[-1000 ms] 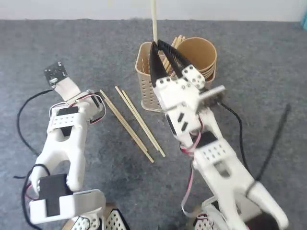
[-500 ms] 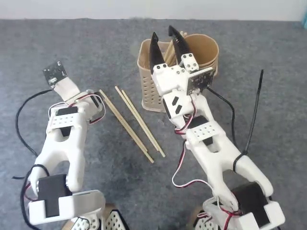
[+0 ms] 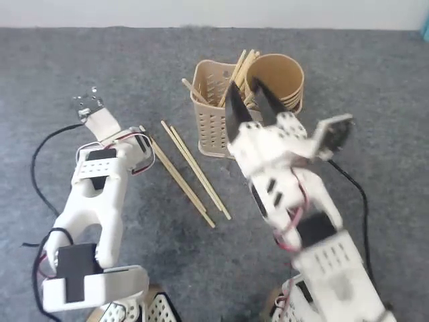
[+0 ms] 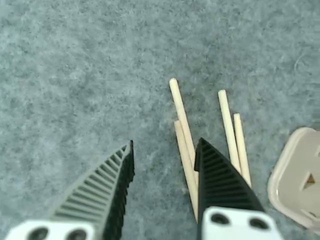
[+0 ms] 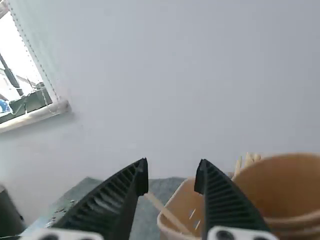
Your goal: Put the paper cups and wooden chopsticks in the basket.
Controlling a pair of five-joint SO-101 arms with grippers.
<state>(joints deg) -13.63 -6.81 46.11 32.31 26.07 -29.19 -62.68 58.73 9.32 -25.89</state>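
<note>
The left gripper hung with its jaws partly open and nothing between them, low over the loose wooden chopsticks. Its wrist view showed four sticks in two pairs, one pair running in beneath the gripper; I could not tell whether it touched them. A corner of the basket sat just beyond the other pair.

From above, those wooden chopsticks lay slantwise near the middle of the counter, between the left arm and the basket.

The right gripper was open too and held nothing, raised at the basket's near side with its tips aimed toward the far edge. The basket stood close to that edge, about midway along it. It held stacked paper cups and a bundle of chopsticks, one stick lying askew across the rim.

The right wrist view looked past its gripper to the paper cups and the basket rim.

A grey, felt-like cover lay over the counter. Behind it were a pale wall and a window.
</note>
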